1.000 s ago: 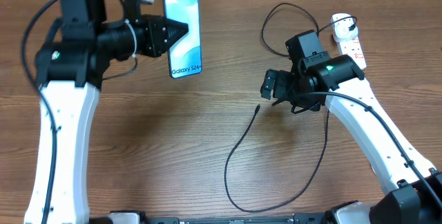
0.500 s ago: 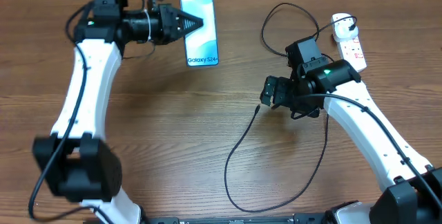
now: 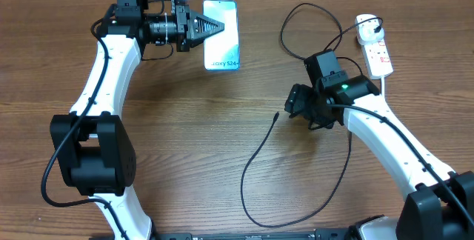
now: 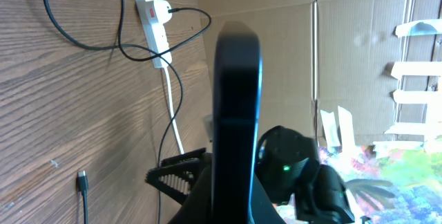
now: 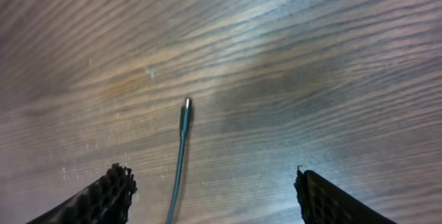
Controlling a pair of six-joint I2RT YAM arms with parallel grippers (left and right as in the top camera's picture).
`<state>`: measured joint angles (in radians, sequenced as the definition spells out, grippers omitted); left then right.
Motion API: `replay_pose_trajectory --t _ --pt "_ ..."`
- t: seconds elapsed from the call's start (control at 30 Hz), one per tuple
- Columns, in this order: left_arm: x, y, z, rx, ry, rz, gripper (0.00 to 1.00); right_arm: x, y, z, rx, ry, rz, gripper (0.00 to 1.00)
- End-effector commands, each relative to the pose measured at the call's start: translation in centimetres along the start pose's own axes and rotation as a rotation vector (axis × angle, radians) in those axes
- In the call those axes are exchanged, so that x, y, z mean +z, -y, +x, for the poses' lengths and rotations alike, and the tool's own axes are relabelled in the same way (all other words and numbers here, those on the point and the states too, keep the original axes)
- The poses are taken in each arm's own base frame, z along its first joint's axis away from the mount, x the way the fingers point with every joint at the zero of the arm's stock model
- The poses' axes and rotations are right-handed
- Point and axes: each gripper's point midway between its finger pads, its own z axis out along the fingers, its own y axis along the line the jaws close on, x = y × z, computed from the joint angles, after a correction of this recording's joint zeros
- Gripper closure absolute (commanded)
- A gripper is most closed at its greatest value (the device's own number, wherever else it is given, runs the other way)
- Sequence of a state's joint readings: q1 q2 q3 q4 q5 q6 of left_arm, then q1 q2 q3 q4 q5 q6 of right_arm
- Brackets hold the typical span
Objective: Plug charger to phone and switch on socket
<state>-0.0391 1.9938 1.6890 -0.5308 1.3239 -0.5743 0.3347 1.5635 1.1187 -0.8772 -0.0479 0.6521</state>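
1. Left gripper (image 3: 213, 29) is clamping the phone (image 3: 227, 18) by its side near the tabletop's far edge; this hold looks ready.
2. Charger (image 3: 250, 162) is trailing across the middle, its tip (image 3: 275, 116) lying well apart from the phone, so plugging is not yet done.
3. Right gripper (image 5: 215, 186) is hovering over that tip, jaws standing wide on either side, gripping nothing.
4. Socket (image 3: 379, 55) is sitting by the far right corner, carrying the adapter (image 3: 367, 24); its switch looks untouched, though I cannot tell its position.
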Motion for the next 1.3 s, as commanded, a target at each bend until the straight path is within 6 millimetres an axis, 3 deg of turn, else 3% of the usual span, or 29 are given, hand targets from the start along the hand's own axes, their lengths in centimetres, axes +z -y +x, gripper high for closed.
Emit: replay_pose_trajectory --t 0.0,0.23,0.47,0.7,0.93,1.27 --pt "0.1 0.7 0.2 0.011 -0.013 0.021 0.96 1.2 0.6 0.6 0.072 0.006 0.019 0.26" --pt "1.0 -1.4 0.1 0.006 0.023 -0.104 0.95 2.5 0.2 0.9 0.049 0.005 0.004 0.36" --pt "1.3 -1.4 0.4 0.031 0.010 -0.105 0.96 4.5 -0.5 3.7 0.003 -0.197 -0.035 0.35" --pt "1.3 -1.5 0.5 0.050 0.007 -0.107 0.96 4.9 -0.9 3.2 0.006 -0.186 -0.043 0.35" --pt "1.3 -1.6 0.6 0.042 0.006 -0.111 0.96 5.2 -1.2 1.2 0.094 -0.091 -0.032 0.49" --pt "1.3 -1.7 0.6 0.044 0.007 -0.116 0.96 6.5 -0.8 1.7 0.149 -0.123 -0.007 0.54"
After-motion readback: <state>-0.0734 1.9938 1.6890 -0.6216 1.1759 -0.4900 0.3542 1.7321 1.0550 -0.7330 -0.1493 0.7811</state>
